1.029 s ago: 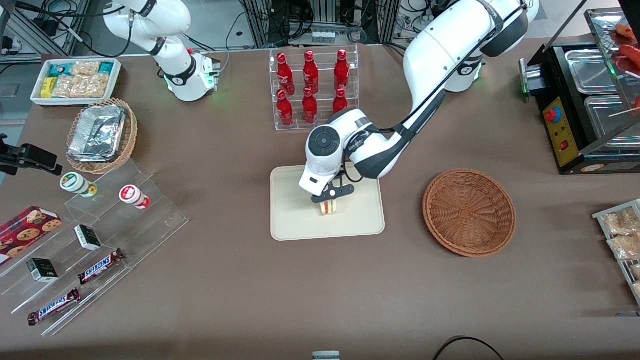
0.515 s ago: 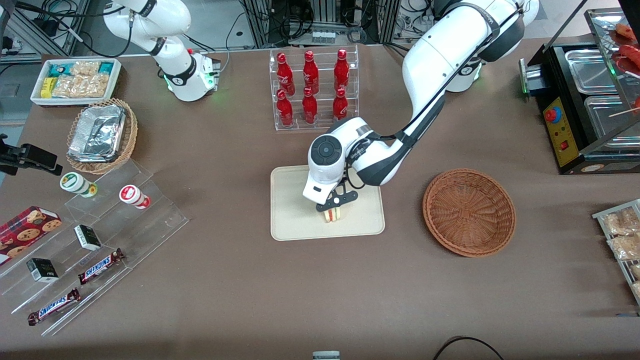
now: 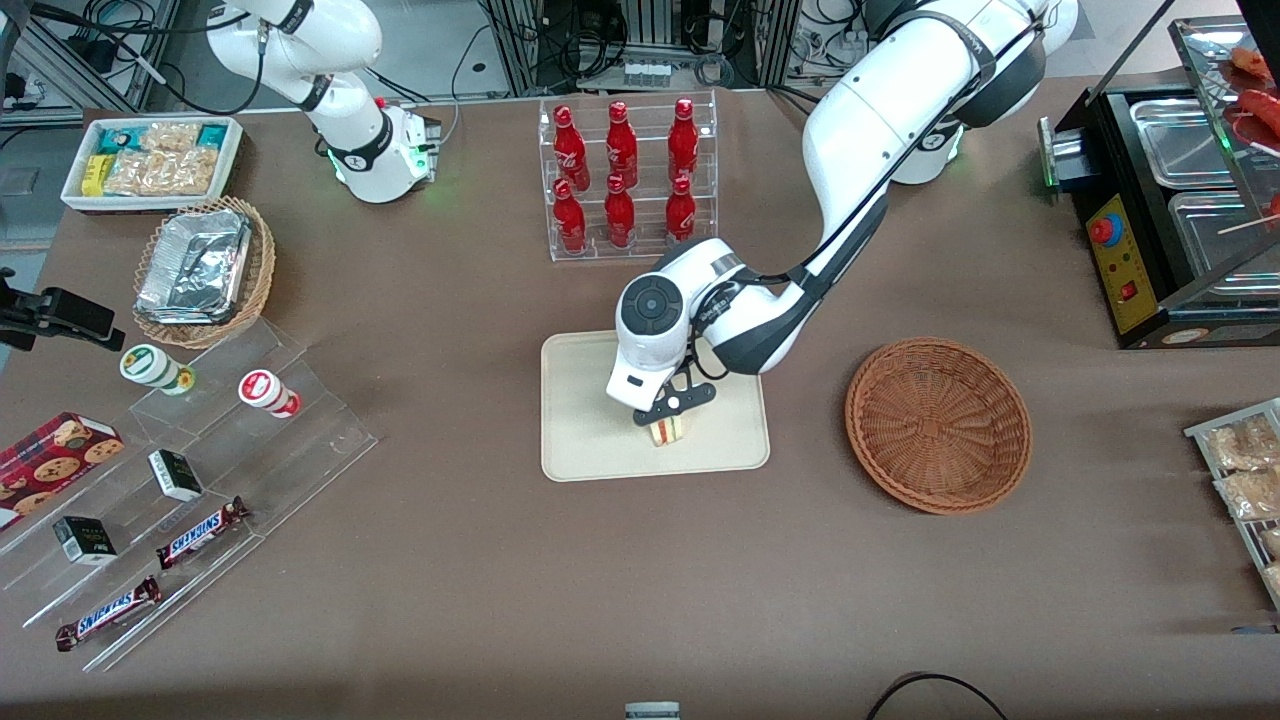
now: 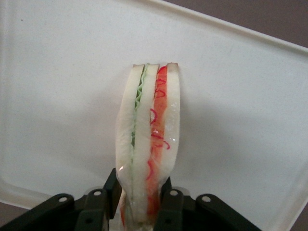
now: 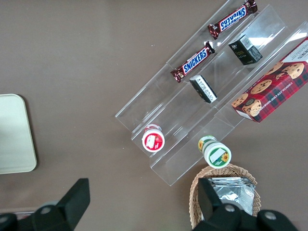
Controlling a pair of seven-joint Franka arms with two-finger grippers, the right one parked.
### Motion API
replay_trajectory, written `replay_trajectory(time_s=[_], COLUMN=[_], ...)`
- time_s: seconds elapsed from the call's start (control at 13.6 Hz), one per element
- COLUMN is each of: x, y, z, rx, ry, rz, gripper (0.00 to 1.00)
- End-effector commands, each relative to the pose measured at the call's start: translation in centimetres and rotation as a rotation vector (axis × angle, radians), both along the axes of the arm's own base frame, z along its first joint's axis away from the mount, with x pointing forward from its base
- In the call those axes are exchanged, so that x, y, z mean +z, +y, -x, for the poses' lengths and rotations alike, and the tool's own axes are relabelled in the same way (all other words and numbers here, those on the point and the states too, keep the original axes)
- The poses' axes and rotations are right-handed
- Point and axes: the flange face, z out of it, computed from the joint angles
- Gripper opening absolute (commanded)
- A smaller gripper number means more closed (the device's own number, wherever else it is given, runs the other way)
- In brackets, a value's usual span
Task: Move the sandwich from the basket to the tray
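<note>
- Small triangular sandwich of pale white bread w/ red, orange & green filling, in clear wrap, is over the flat cream-beige rectangular plastic tray, in the part nearer the front camera & toward the working arm's end.
- Left arm's gripper sits directly above the sandwich; front view shows only the black cross-piece, fingers themselves hidden there.
- Left wrist view fills that gap: two black fingers clamped on the sandwich, one per bread face, gripper pinching its near end; wedge stands on edge, layers facing the camera, green strip on one side, red/orange on the other.
- Wrist view also shows pale tray surface all around the wedge, w/ raised rim & brown table past it. Can't tell whether the sandwich touches the tray or hangs just above.
- Round shallow reddish-brown woven wicker basket shows only in front view: on the table beside the tray, toward the working arm's end, apart from it, nothing in it.
- Right wrist view catches only a rounded corner of the tray; no sandwich or left gripper in it.
- Clear acrylic rack of red bottles stands farther from the front camera than the tray.
</note>
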Motion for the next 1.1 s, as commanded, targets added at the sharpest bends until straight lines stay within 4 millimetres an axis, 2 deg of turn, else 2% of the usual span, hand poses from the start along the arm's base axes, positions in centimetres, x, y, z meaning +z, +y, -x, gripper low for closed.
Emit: replay_trajectory(time_s=[0.0, 0.07, 0.37, 0.59, 0.66, 0.74, 0.88, 1.03], x=[2.0, 3.3, 11.1, 14.8, 16.2, 16.8, 17.4, 17.8], y=[-0.2, -0.1, 0.9, 4.1, 5.7, 7.9, 13.4, 17.2], z=[-0.5, -0.5, -1.2, -3.2, -4.1, -5.2, -7.8, -8.9], rx=[0.025, 0.025, -0.003, -0.033, -0.057, -0.105, -0.201, -0.308], ry=[-0.017, -0.02, -0.019, 0.054, 0.04, 0.059, 0.107, 0.129], rz=[-0.019, -0.023, -0.033, 0.028, 0.033, 0.032, 0.03, 0.008], gripper=[1.0, 1.0, 1.0, 1.0, 1.0, 1.0, 1.0, 1.0])
